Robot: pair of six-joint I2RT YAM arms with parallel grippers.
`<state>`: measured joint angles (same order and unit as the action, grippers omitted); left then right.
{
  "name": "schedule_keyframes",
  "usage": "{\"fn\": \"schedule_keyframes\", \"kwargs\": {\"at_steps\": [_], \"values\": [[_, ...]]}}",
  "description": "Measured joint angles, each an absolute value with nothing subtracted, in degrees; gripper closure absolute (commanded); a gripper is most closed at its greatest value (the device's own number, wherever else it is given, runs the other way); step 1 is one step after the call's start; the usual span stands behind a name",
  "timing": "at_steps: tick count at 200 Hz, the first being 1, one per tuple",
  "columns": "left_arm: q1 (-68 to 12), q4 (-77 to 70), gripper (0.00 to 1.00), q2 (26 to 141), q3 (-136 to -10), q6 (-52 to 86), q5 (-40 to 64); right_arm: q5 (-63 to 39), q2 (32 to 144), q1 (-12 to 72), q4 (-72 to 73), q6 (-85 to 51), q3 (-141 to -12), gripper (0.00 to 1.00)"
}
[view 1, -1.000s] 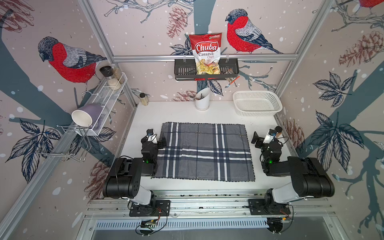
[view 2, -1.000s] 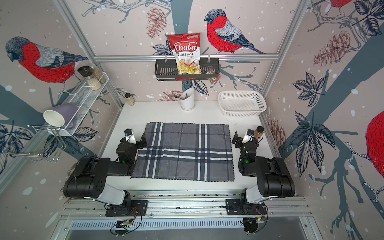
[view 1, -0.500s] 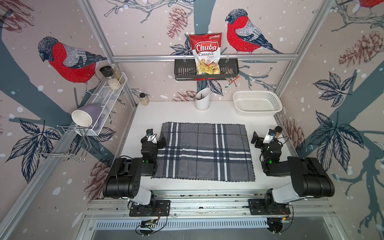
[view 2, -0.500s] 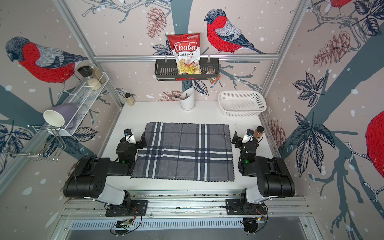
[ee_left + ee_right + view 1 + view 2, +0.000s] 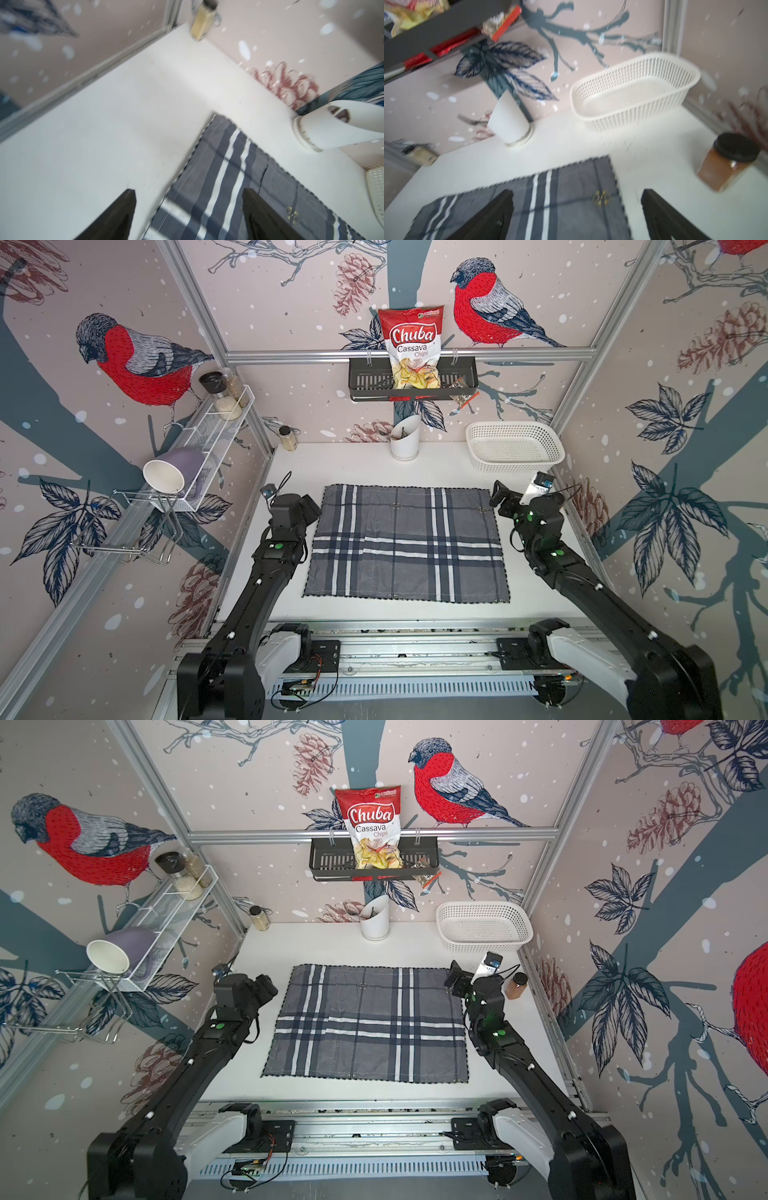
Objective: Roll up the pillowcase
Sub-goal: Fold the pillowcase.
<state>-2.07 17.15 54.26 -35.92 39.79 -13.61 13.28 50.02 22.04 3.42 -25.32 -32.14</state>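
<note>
Lying flat and fully spread, the pillowcase (image 5: 407, 543) covers the middle of the white surface (image 5: 365, 464) between the two arms, its four edges straight and no corner turned over in either top view. Nothing of the roll is in place yet: no fold, no lifted hem, no tube of cloth anywhere along it.

The left arm (image 5: 286, 510) is moving near the far corner on its own side, and the right arm (image 5: 536, 514) at the opposite far corner. In the left wrist view the left jaws stand wide, the two dark fingers (image 5: 116, 216) apart with the stitched edge of the cloth (image 5: 239, 187) running between them. In the right wrist view the right jaws are also wide, and a metal snap (image 5: 601, 198) near the corner shows in the gap. Neither pair holds anything. Both wrist views are blurred, but the tips are well clear of the cloth.

By these views the work is at its very start, with the arms still moving high above the table. What is left appears to be everything: pinching that edge, turning it over and rolling the cloth along its length.
</note>
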Motion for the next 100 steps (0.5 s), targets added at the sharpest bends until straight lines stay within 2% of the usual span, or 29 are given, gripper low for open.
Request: {"fn": "schedule_keyframes", "kwargs": {"at_steps": [4,8,12,42,100], "values": [[-2.1,19.6,0.13,53.3,-35.1,41.1,-13.5,12.7,48.8,23.4,0.6,-26.8,-32.0,0.0],[-2.1,21.1,0.04,52.7,-34.6,41.9,-13.4,12.4,48.2,24.3,-1.2,-27.8,-31.9,0.0],[-2.4,24.1,0.03,51.7,-33.5,43.7,-13.3,12.0,46.8,26.2,-4.3,-29.6,-31.8,0.0],[-4.0,31.8,0.05,51.9,-29.5,52.6,-11.4,12.1,41.4,33.9,-19.8,-40.9,-30.4,0.0],[-4.2,33.4,0.13,57.1,-25.0,58.1,-7.8,12.0,40.9,37.5,-36.4,-55.1,-29.8,0.0]]}}
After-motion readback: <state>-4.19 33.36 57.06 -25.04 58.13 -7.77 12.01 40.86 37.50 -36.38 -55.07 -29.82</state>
